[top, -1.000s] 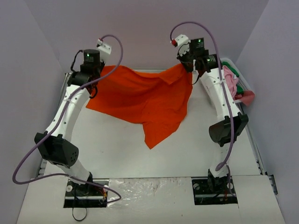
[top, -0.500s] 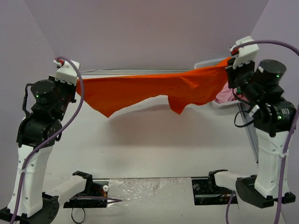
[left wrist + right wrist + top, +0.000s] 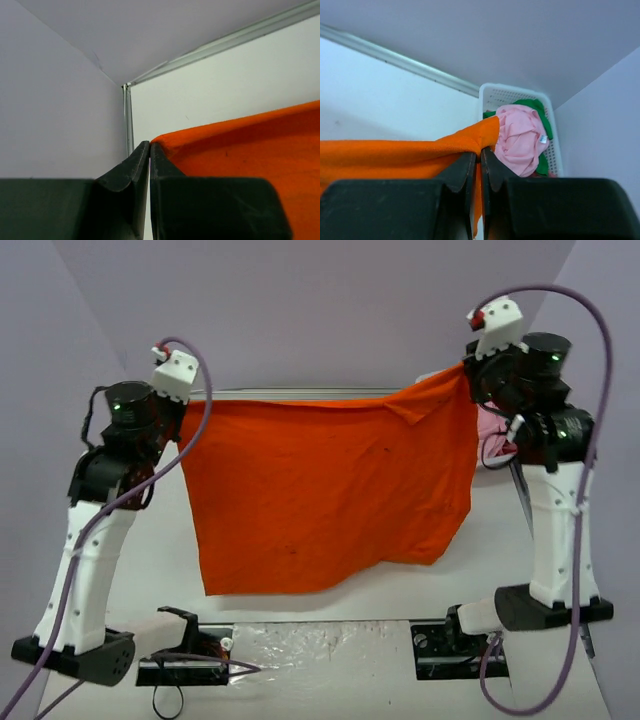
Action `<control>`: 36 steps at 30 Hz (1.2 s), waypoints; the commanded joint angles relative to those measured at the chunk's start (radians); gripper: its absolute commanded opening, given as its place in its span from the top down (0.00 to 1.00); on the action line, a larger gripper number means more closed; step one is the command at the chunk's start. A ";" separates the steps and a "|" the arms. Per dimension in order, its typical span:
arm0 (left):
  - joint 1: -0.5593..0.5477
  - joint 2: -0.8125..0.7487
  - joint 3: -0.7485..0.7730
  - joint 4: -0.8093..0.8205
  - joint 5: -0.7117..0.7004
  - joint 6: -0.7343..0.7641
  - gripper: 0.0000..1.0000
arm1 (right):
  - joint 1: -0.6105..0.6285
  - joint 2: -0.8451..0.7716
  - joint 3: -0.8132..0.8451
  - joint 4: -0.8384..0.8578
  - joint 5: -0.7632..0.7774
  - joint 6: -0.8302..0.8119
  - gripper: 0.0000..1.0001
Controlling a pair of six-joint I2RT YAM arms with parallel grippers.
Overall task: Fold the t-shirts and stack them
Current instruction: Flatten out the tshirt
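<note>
The bright orange t-shirt (image 3: 330,490) hangs spread like a curtain between both raised arms, its lower edge just above the table. My left gripper (image 3: 182,405) is shut on its upper left corner; in the left wrist view (image 3: 149,146) the orange cloth (image 3: 250,150) runs off to the right. My right gripper (image 3: 470,375) is shut on the upper right corner; in the right wrist view (image 3: 480,152) the cloth (image 3: 395,155) is pinched between the jaws. A pink t-shirt (image 3: 520,137) and a green one (image 3: 535,107) lie bunched in the basket.
The white slotted basket (image 3: 492,95) stands at the table's far right corner, mostly hidden behind the right arm in the top view. The white table (image 3: 330,605) has a raised metal back rail (image 3: 220,45). Purple walls close in at back and sides.
Both arms have risen and spread apart from a lower hold; the orange shirt, taut and bunched before, now hangs open full length. Earlier still it hung loosely between the grippers.
</note>
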 commanded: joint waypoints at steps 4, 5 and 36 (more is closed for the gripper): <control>0.018 0.211 -0.052 0.148 -0.047 0.038 0.98 | -0.006 0.286 0.008 0.098 0.015 -0.004 1.00; 0.029 0.272 -0.040 0.170 -0.046 0.038 0.98 | 0.000 0.358 0.032 0.098 0.020 -0.004 1.00; 0.132 -0.150 -0.402 -0.164 0.297 0.278 0.98 | 0.043 -0.342 -0.619 0.010 -0.031 -0.028 0.98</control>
